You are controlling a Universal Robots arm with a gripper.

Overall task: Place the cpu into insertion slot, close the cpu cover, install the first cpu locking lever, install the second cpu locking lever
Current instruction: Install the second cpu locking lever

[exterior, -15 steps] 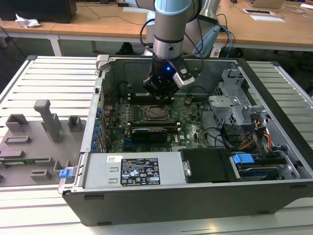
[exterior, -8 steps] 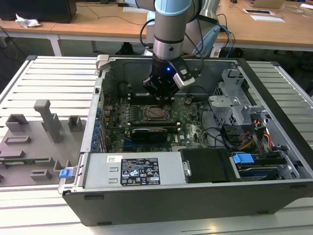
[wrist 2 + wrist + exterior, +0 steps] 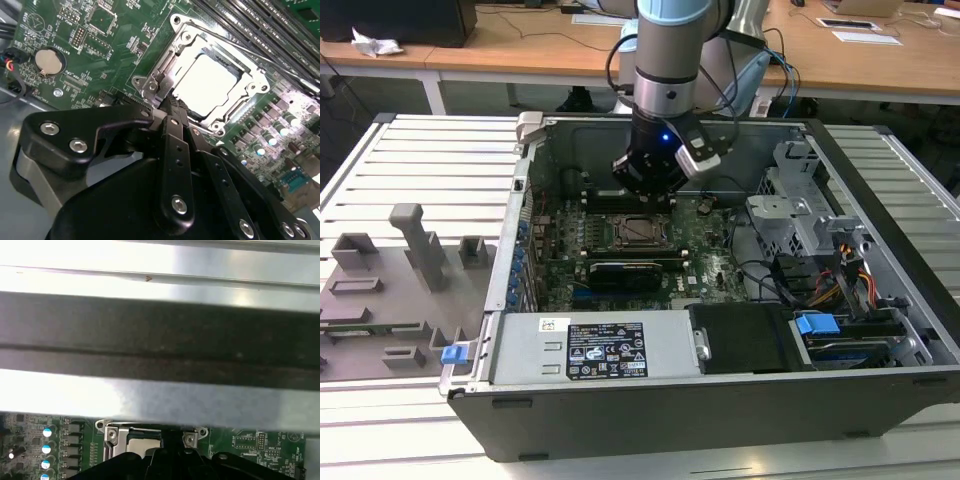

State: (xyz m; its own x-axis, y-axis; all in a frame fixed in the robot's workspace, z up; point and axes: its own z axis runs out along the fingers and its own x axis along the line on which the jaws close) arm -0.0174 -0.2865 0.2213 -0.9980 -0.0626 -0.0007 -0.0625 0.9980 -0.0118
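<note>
The cpu [image 3: 207, 82], a pale square chip, lies seated in the insertion slot [image 3: 186, 102] with the cpu cover [image 3: 235, 64], a silver frame with a cut-out centre, closed flat around it; in the exterior view I see the same socket [image 3: 642, 231] near the middle of the green motherboard [image 3: 710, 262]. My gripper [image 3: 171, 102] hangs just above the socket's edge, its black fingers [image 3: 175, 137] drawn narrow, tips together beside the cover's rim, and I cannot tell whether anything thin is pinched between them. In the first wrist view the cover's corners [image 3: 107, 432] appear beyond the dark fingertips [image 3: 172, 442], under a broad band of grey chassis wall [image 3: 160, 335]. One open computer case [image 3: 520, 400] lies on a white slatted table [image 3: 430, 160]; one arm [image 3: 670, 60] descends into it. On the exterior view's left, one grey fixture tray [image 3: 380, 290] with upright blocks rests on the table. Inside the case I count one power supply [image 3: 600, 350] bearing a label, one black card [image 3: 630, 272] just below the socket, one round coin battery [image 3: 49, 61], and four long black memory slots [image 3: 260, 30] beside the socket. Behind, wooden desks [image 3: 520, 45] cross the room
</note>
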